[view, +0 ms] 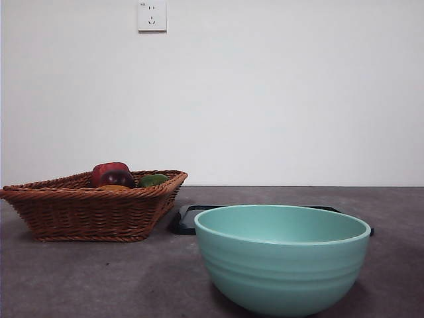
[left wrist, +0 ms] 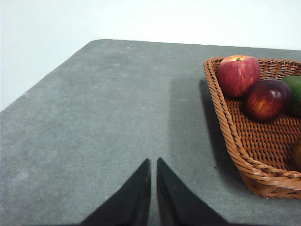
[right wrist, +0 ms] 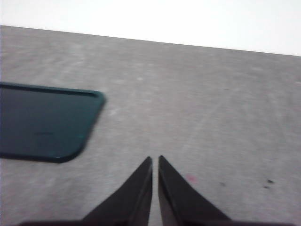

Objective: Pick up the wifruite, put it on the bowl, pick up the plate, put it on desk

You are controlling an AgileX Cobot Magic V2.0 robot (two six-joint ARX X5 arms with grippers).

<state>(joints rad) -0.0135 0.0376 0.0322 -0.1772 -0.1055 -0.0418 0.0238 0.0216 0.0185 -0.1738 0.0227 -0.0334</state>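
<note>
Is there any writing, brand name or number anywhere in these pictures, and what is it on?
None can be read.
Wall socket: a tiny dark mark in its upper corner, too small to read.
Bowl, basket, dark tray and desk: no lettering shows on any of them.

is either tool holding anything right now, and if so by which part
Nothing is held. The left tool is shut with nothing in it above the dark grey matte desk, and the right tool is likewise shut on nothing.
</note>
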